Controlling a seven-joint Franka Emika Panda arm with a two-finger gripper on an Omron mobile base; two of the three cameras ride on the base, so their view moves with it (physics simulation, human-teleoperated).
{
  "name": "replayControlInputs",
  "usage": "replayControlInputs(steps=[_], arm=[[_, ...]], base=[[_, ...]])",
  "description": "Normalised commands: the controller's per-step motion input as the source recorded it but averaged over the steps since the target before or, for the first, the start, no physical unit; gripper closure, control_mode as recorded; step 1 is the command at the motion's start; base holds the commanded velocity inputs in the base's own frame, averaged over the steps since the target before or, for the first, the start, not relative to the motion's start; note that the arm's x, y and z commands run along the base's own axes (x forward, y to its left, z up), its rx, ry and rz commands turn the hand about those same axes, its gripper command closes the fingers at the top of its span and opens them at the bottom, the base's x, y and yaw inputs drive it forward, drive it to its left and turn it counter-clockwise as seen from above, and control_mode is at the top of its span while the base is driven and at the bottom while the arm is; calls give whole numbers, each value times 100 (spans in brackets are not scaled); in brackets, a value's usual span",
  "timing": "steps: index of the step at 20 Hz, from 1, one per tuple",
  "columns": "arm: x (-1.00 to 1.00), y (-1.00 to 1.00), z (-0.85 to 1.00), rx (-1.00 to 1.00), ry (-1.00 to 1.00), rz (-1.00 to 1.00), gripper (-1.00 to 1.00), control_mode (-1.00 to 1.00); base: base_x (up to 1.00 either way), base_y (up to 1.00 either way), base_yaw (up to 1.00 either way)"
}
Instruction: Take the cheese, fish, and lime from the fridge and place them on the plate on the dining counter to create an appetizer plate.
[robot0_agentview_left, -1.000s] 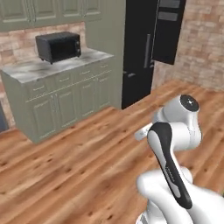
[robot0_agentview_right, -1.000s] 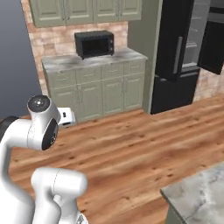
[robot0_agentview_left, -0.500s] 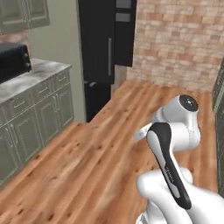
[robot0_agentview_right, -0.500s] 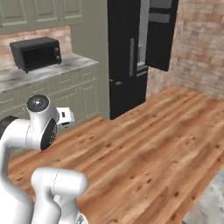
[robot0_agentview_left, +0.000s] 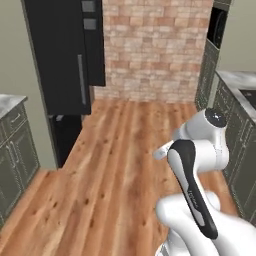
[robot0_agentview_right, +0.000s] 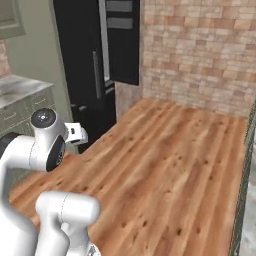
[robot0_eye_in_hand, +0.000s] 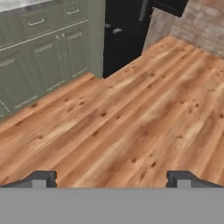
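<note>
In the left base view, the whole scene has swung since a second ago: the microwave and its marble counter have slid off the left edge, and the fridge (robot0_agentview_left: 65, 55) now stands tall at the upper left with a brick wall (robot0_agentview_left: 155, 50) just to its right. That is the base turning, not the furniture moving, and it suggests the robot is still in transit, with none of the food collected yet. The arm (robot0_agentview_left: 192, 170) is folded close to its body, well clear of the fridge. Sage-green cabinets (robot0_agentview_left: 15, 145) sit left of the fridge; more cabinets (robot0_agentview_left: 235, 150) run along the far side, across open wooden floor (robot0_agentview_left: 115, 165).

In the right base view, the fridge (robot0_agentview_right: 95, 65) has likewise shifted and now stands at the upper left, one of its doors standing open, but cheese, fish and lime cannot be seen. Nothing lies on the floor between robot and fridge.

In the hand view, the gripper (robot0_eye_in_hand: 111, 178) has its fingers spread wide and empty above bare floor, the fridge's dark base (robot0_eye_in_hand: 124, 39) ahead, green cabinets (robot0_eye_in_hand: 43, 61) beside it. The distance to the fridge is the gap to close first.
</note>
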Motion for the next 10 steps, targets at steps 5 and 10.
replayControlInputs(steps=[5, 10], arm=[[0, 0, 0, 0, 0, 0, -100, 100], [0, 0, 0, 0, 0, 0, -100, 100]], base=[[100, 2, -37], [100, -11, -23]])
